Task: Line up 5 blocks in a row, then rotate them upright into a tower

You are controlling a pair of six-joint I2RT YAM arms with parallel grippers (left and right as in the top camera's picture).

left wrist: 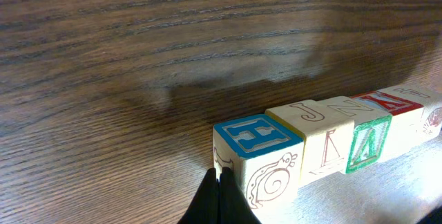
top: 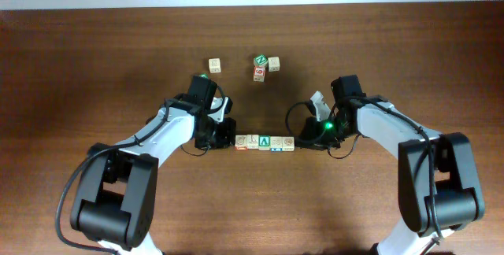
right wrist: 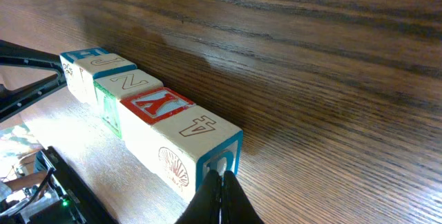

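Several pale wooden blocks lie in one tight row point(top: 264, 142) at the table's middle. My left gripper point(top: 226, 140) is shut, its tip point(left wrist: 219, 177) touching the outer end face of the blue "H" block point(left wrist: 259, 151). Beyond that come a "J" block point(left wrist: 314, 134), a green-faced block point(left wrist: 366, 144) and a red "A" block point(left wrist: 400, 106). My right gripper point(top: 302, 139) is shut too, its tip point(right wrist: 222, 177) against the blue-framed end face of the "4" block point(right wrist: 197, 148), next to the red "A" block point(right wrist: 155, 110). Neither gripper holds anything.
Farther back lie a lone pale block point(top: 214, 66) and a small cluster: a green-topped cube point(top: 261, 60), a pale cube point(top: 274, 64) and a red "6" cube point(top: 258, 74). Both arms flank the row closely. The table's far edge point(top: 252, 6) runs along the top.
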